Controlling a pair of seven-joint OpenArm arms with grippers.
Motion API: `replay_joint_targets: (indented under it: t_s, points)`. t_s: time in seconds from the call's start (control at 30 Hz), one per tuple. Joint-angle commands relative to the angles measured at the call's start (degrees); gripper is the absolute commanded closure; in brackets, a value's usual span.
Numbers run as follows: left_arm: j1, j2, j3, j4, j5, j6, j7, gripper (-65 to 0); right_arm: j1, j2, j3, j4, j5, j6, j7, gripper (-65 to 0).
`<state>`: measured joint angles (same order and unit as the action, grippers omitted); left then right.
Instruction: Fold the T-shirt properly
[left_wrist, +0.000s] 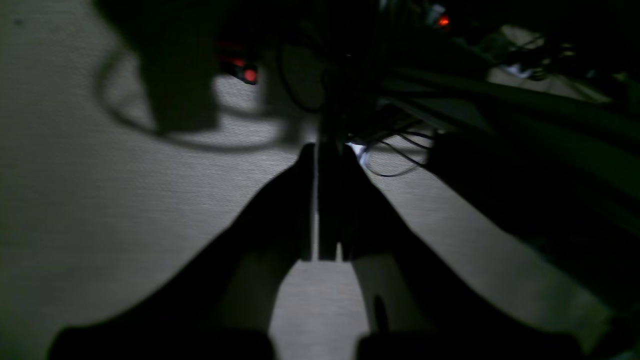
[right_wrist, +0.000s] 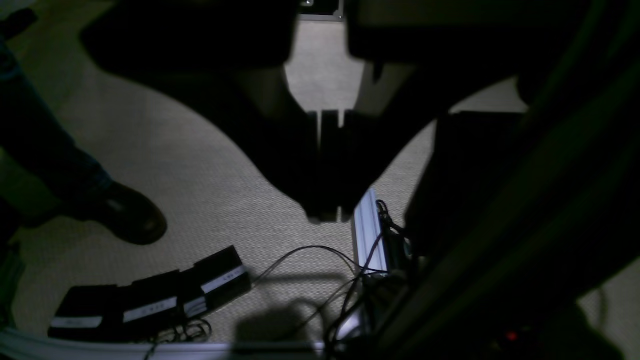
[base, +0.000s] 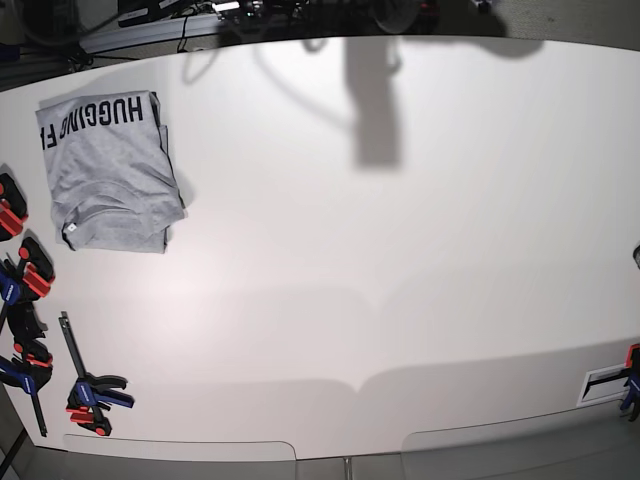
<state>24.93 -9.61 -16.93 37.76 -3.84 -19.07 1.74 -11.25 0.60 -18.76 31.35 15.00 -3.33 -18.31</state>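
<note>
White tabletop (base: 400, 280) fills the base view, and neither gripper is seen there; only a shadow of an arm is cast near its far edge. The T-shirt (base: 108, 175) is seen in that view alone, lying folded into a compact rectangle at the table's far left corner, black lettering showing along its far edge. Clamps (base: 90, 395) are fixed along the left edge of the table below the shirt, and one more is cut off at the right edge.

Carpeted floor (left_wrist: 75, 190) is shown by both wrist views, not the table, so how far each gripper is from the shirt cannot be told. The left gripper (left_wrist: 327, 200) is seen as a dark silhouette with its jaws pressed together on nothing; beyond its tips, cables and a red light are made out dimly, and everything to its right is too dark to read. The right gripper (right_wrist: 327, 165) is likewise closed and empty. Near its tips an aluminium rail (right_wrist: 370, 235) and tangled cables are seen; off to its left lie black boxes (right_wrist: 150, 300) with white labels and a dark shoe (right_wrist: 130, 215), the leg above it cut off by the frame.
</note>
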Motion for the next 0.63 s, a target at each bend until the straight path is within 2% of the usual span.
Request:
replay_joint_targets:
  t_s: [0.0, 0.07, 0.13, 0.4, 0.6]
  points:
    - [0.1, 0.1, -0.2, -0.4, 1.4, 1.2, -1.8, 0.0, 0.7, -1.0, 0.0, 0.1, 0.2, -0.3, 1.0, 0.0]
    - [-1.2, 1.1, -0.2, -1.7, 5.1, 2.4, -5.0, 0.0, 1.3, -1.9, 0.0, -0.1, 0.2, -0.3, 2.1, 0.0]
    - [-2.3, 2.0, -0.2, -2.6, 6.5, 2.4, -5.3, 0.0, 1.7, -2.6, 0.0, -0.1, 0.4, -0.3, 2.5, 0.0]
    - [-4.1, 4.2, -0.2, -4.3, 6.9, 2.4, -5.2, 0.0, 1.9, -3.3, 0.0, -0.1, 3.2, -0.3, 4.0, 0.0]
    - [-4.2, 4.0, -0.2, -4.3, 6.8, 2.4, -5.3, 0.0, 1.9, -3.6, 0.0, -0.1, 3.1, -0.3, 4.4, 0.0]
